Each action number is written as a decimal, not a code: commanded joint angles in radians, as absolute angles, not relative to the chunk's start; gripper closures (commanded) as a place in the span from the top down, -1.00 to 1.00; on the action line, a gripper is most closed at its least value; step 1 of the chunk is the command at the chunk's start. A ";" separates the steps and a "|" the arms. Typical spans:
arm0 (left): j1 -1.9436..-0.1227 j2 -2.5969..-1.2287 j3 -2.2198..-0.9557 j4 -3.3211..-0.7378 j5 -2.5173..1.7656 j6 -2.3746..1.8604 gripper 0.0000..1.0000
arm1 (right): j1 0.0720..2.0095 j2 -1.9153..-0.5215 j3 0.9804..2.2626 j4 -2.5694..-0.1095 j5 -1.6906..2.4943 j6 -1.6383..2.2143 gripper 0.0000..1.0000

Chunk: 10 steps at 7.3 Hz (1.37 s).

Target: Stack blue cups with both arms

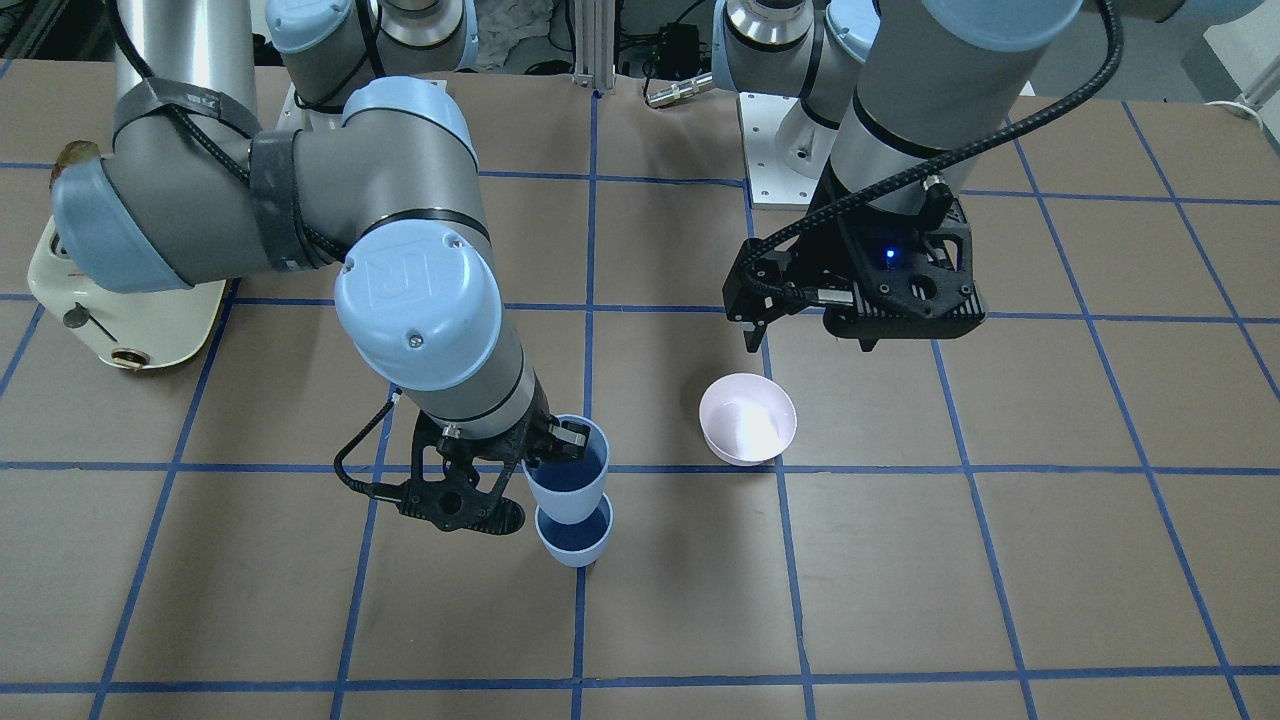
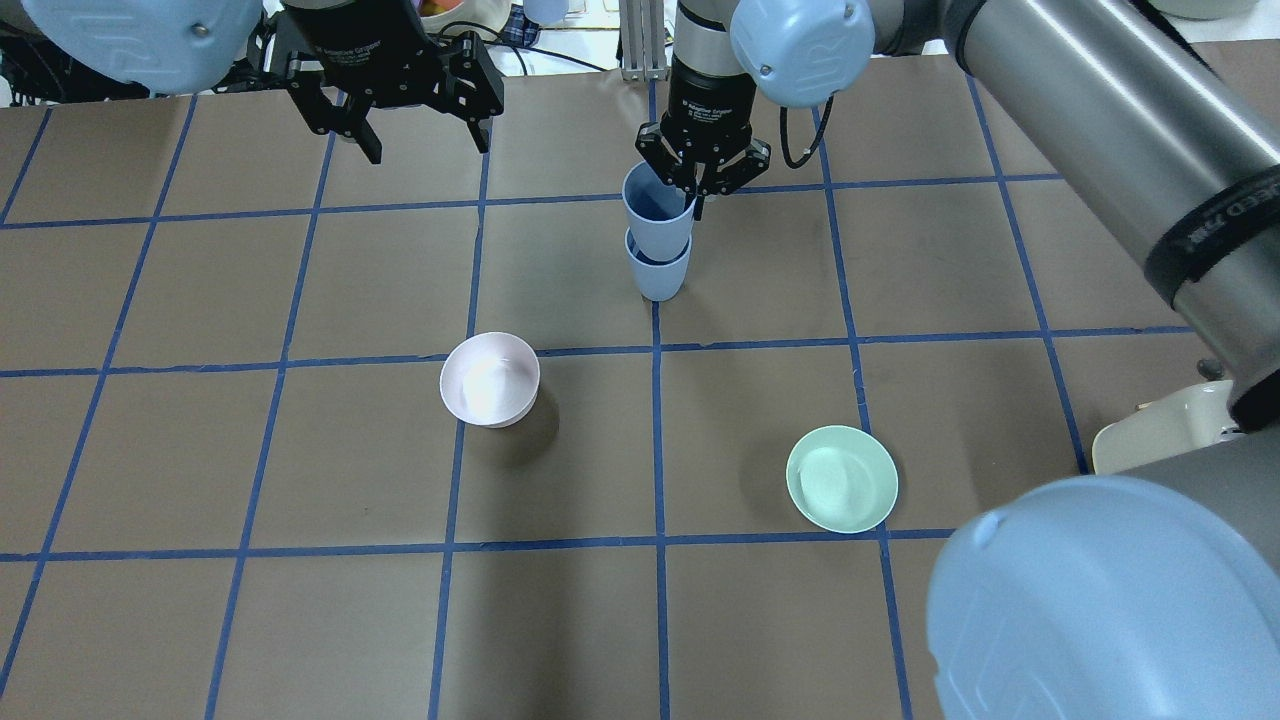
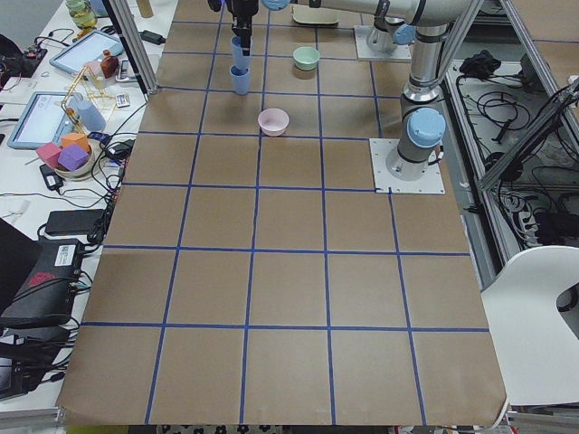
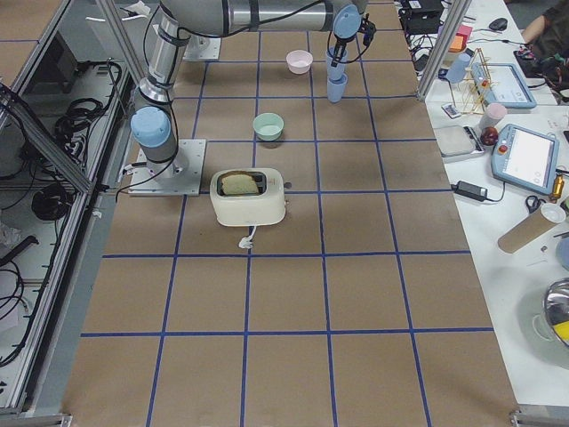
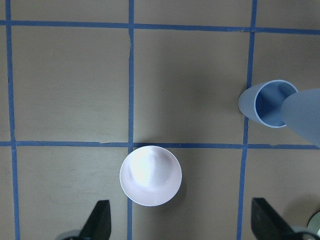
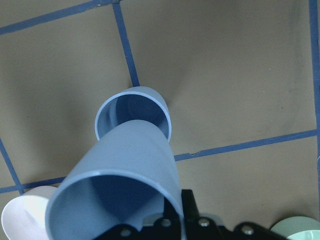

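Observation:
Two pale blue cups are at the table's middle. The lower cup (image 2: 660, 275) stands upright on the table; it also shows in the front view (image 1: 575, 540). My right gripper (image 2: 697, 185) is shut on the rim of the upper cup (image 2: 655, 215), one finger inside it. This cup (image 1: 568, 480) is slightly tilted, with its base at or just inside the lower cup's mouth, as the right wrist view shows (image 6: 120, 190). My left gripper (image 2: 420, 135) is open and empty, raised above the table beyond the pink bowl.
A pale pink bowl (image 2: 490, 378) sits left of the cups, right below my left gripper (image 5: 150, 175). A mint green bowl (image 2: 842, 478) sits nearer the robot on the right. A cream toaster (image 1: 130, 310) stands by the right arm's base.

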<state>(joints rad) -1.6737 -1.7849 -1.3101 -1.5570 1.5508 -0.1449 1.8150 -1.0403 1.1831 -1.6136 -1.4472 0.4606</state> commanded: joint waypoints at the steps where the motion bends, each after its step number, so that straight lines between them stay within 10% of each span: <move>1: -1.674 -1.786 -1.313 -1.555 1.552 -0.146 1.00 | 1.818 -1.020 1.181 -1.617 -1.453 0.468 -1.00; 6: -1.674 -1.784 -1.313 -1.555 1.552 -0.146 1.00 | 1.818 -0.990 1.181 -1.693 -1.442 0.469 -0.87; 10: -1.674 -1.784 -1.313 -1.555 1.552 -0.146 1.00 | 1.809 -0.982 1.175 -1.692 -1.457 0.463 0.79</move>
